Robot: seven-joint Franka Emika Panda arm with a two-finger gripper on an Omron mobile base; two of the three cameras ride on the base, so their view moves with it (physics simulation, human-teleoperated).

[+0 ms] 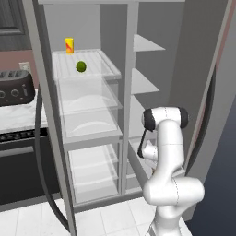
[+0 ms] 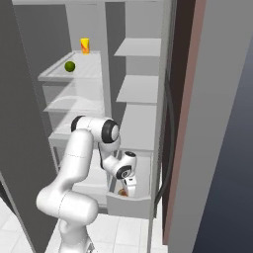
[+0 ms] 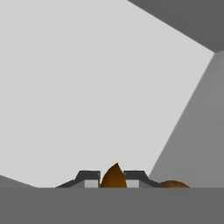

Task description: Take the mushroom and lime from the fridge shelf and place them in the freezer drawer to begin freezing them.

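My gripper reaches down into the freezer drawer, a pale grey box pulled out low in the right compartment. It is shut on the mushroom, whose brown body shows between the dark fingertips just above the drawer's pale floor. A speck of brown, the mushroom, shows at the hand in the right base view. The lime, a small dark green ball, lies on the ridged translucent fridge shelf high in the left compartment.
A yellow cup stands at the back of the shelf behind the lime. Clear bins sit under the shelf. Narrow grey shelves stack above the drawer. The open fridge door stands at right, and a toaster sits on the counter at left.
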